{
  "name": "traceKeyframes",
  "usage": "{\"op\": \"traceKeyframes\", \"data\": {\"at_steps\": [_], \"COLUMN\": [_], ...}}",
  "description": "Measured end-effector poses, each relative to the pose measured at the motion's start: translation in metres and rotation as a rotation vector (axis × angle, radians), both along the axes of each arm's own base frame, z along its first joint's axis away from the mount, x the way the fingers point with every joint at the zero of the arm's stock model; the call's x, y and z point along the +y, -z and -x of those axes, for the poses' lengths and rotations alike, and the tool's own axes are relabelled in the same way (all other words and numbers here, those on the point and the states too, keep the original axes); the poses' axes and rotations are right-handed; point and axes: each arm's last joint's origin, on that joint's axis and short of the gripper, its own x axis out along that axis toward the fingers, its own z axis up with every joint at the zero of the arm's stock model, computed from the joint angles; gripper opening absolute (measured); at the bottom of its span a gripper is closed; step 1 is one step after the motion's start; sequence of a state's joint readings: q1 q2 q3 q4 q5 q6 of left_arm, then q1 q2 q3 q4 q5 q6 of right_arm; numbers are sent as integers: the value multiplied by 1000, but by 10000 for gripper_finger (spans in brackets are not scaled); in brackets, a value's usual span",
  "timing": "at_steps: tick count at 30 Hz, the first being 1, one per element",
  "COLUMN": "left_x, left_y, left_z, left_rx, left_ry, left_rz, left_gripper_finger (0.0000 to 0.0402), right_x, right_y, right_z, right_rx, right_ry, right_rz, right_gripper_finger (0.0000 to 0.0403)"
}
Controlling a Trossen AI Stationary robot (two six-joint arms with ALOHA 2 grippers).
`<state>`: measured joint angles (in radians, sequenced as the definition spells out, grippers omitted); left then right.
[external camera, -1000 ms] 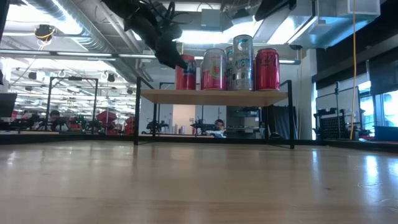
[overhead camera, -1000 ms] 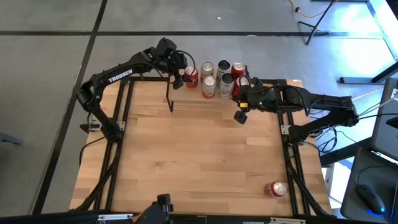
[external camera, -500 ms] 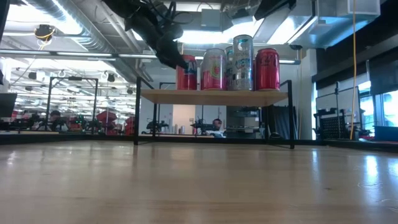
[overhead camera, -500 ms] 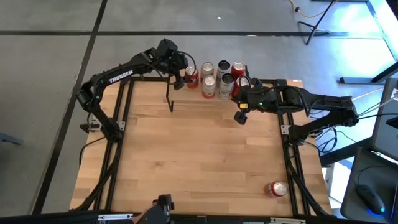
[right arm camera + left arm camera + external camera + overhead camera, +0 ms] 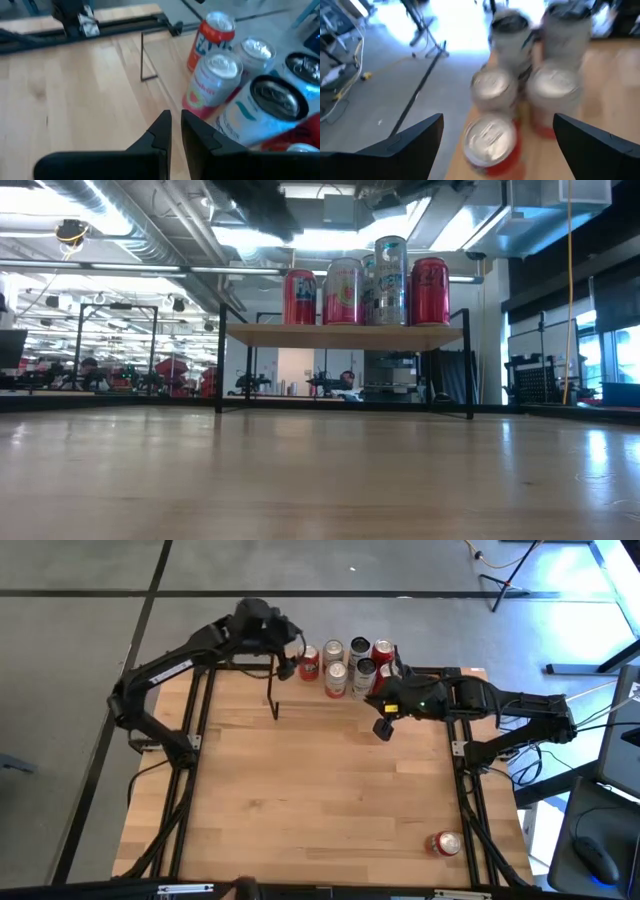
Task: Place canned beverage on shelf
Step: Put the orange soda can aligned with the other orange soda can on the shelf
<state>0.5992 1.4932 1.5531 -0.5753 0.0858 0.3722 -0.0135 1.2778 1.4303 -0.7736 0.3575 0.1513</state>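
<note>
Now that the left tool has been drawn back and up, fingers spread wide and empty, the red can is left standing alone at the shelf's left end. Placement looks done. The right tool, nearly closed, holds nothing beside the shelf.

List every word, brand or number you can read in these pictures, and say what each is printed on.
"FAN": white letters on the orange can, the rest of the word hidden round its curve.
Pink can beside it: label print blurred, unreadable.
Labels of the cans standing on the shelf, low view: too small to read.
Pale lettering on the left arm, high view: "TROSSEN".
</note>
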Motion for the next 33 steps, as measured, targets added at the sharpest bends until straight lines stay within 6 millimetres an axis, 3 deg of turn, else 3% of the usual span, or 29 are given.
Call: {"op": "traceKeyframes", "data": {"at_steps": [5,11,18,25,29,33], "left_x": [-34,-82,-139,-201,-233,-253], "left_y": [-26,-34,-14,12,22,20], "left_z": [11,15,5,7,15,28], "left_rx": [-108,-112,-3,31,39,39], "left_ry": [32,113,170,121,110,118], "left_rz": [29,165,342,424,434,412], "left_gripper_finger": [363,363,363,364,364,364], "right_x": [1,28,56,73,75,77], "right_y": [-4,-27,-29,-31,-31,-33], "right_z": [0,11,32,31,26,26], "right_rx": [-11,-67,-29,-74,-104,-104], "right_ry": [-23,-228,-356,-417,-395,-373], "right_rz": [-12,-25,-90,-230,-334,-446], "right_gripper_finger": [37,37,37,39,77,162]}}
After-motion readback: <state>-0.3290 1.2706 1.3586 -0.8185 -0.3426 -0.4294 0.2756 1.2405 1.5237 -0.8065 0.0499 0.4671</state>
